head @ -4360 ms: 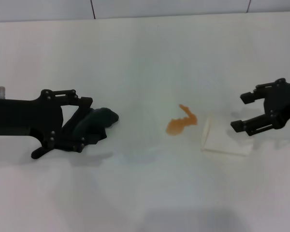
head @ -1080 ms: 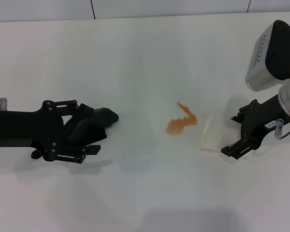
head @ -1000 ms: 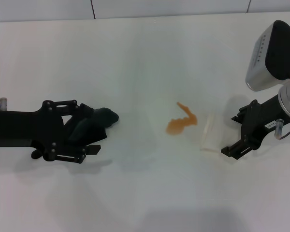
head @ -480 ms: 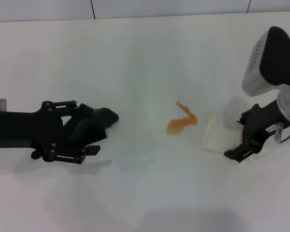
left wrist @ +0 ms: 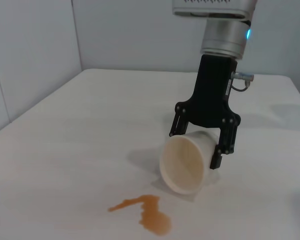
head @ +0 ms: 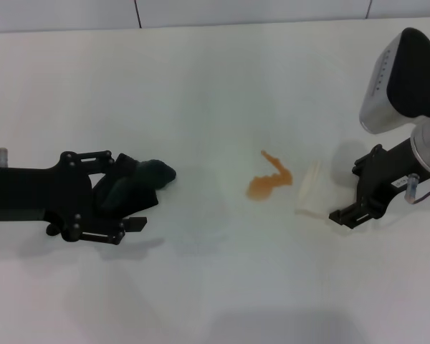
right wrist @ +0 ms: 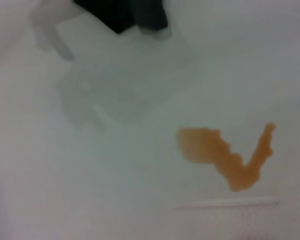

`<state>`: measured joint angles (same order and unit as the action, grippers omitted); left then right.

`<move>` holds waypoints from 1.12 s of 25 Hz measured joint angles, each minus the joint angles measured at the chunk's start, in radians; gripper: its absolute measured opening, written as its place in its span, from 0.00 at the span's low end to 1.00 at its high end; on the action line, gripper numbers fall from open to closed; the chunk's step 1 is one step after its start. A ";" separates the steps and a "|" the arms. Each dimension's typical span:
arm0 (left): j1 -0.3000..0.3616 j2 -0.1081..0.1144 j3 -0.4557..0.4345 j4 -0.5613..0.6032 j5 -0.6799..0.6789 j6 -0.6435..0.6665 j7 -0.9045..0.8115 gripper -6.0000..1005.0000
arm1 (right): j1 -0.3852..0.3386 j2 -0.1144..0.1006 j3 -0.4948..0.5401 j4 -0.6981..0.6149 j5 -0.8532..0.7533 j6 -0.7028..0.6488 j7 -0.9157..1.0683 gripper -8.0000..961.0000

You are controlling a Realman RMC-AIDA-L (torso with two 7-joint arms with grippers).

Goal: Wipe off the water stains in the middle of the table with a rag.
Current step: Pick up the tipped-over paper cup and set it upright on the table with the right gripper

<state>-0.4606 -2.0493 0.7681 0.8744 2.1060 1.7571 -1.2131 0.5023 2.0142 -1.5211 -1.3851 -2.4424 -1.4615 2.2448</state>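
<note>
The dark green-black rag [head: 152,175] sits on the white table [head: 215,86] at the left. My left gripper [head: 136,193] is shut on it, low on the surface. The orange-amber water stains [head: 268,183] lie mid-table, well to the right of the rag, and also show in the left wrist view [left wrist: 146,213] and the right wrist view [right wrist: 224,156]. My right gripper [head: 345,193] is just right of the stains, closing on a translucent white cup [head: 309,189] that is tipped on its side. The left wrist view shows that gripper [left wrist: 195,148] straddling the cup [left wrist: 184,164].
The cup's open mouth faces the stains, a short gap from them. A grey wall [head: 236,11] runs along the table's far edge. The right arm's silver-and-black wrist housing [head: 405,79] hangs over the table's right side.
Since 4.4 s ago my right gripper has come down and begun to close around the cup. In the last half second it has nudged the cup slightly left and farther back. The left gripper and rag have barely moved.
</note>
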 joint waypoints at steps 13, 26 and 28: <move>0.003 -0.001 -0.004 -0.007 -0.007 -0.005 0.019 0.86 | -0.152 -0.003 0.143 -0.067 0.217 0.088 -0.124 0.70; 0.001 -0.012 -0.003 -0.006 -0.008 -0.011 0.014 0.86 | -0.204 -0.005 0.244 0.302 0.633 0.244 -0.581 0.70; 0.001 -0.012 -0.003 -0.007 -0.008 -0.012 0.014 0.86 | -0.207 -0.005 0.247 0.346 0.691 0.265 -0.648 0.70</move>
<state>-0.4594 -2.0618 0.7654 0.8677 2.0983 1.7451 -1.1990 0.2955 2.0095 -1.2745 -1.0390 -1.7512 -1.1964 1.5963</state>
